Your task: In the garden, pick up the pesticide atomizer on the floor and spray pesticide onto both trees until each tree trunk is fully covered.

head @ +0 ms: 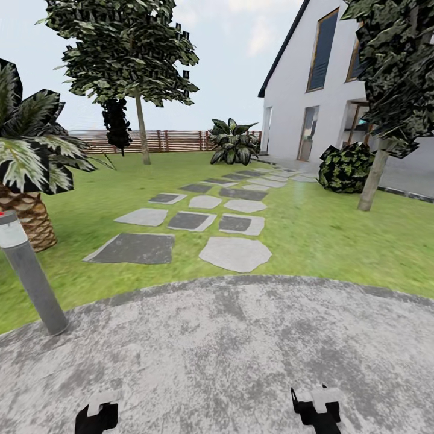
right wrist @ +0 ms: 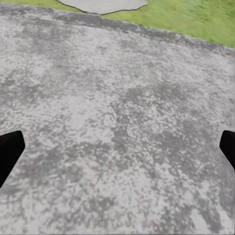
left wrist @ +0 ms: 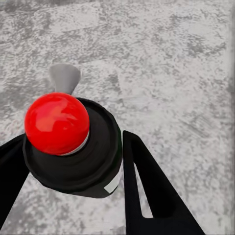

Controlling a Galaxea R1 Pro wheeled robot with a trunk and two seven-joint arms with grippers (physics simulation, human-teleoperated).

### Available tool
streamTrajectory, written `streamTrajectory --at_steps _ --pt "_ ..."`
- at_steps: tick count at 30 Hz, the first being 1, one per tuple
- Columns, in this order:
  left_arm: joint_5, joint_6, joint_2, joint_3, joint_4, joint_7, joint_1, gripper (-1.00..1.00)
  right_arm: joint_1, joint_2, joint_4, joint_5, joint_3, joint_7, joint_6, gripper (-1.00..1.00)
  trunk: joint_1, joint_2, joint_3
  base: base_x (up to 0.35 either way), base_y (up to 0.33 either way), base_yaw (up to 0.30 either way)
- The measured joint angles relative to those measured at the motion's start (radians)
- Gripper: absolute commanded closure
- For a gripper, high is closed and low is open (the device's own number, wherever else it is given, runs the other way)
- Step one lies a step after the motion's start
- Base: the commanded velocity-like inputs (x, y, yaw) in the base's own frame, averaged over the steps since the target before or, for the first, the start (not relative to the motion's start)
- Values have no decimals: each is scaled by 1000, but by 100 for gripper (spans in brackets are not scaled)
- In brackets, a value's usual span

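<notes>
Your left gripper (left wrist: 73, 166) pinches the pesticide atomizer (left wrist: 73, 147), red knob (left wrist: 56, 122) facing the wrist camera, above grey paving (left wrist: 171, 73). Your right gripper (right wrist: 117, 152) is spread wide. Both trees (head: 143, 129) (head: 372, 181) stand well ahead.

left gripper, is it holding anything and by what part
Yes: the left gripper holds the pesticide atomizer, its fingers on either side of the black body below the red cap. The right gripper holds nothing.

Stepping stones (head: 208, 226) on the lawn (head: 337, 235) ahead, trees (head: 129, 60) left and right, fence (head: 175, 140) behind.
</notes>
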Motion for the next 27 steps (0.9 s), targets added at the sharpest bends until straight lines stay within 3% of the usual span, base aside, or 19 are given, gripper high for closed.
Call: streamTrajectory --at_steps 6,27 --pt "0 0 0 0 1 0 0 100 0 0 0 0 0 0 0 -100 0 0 0 316 -134 159" --pt "0 0 -1 0 1 0 0 100 -1 2 -1 -3 0 0 0 -100 0 0 -7 316 -137 267"
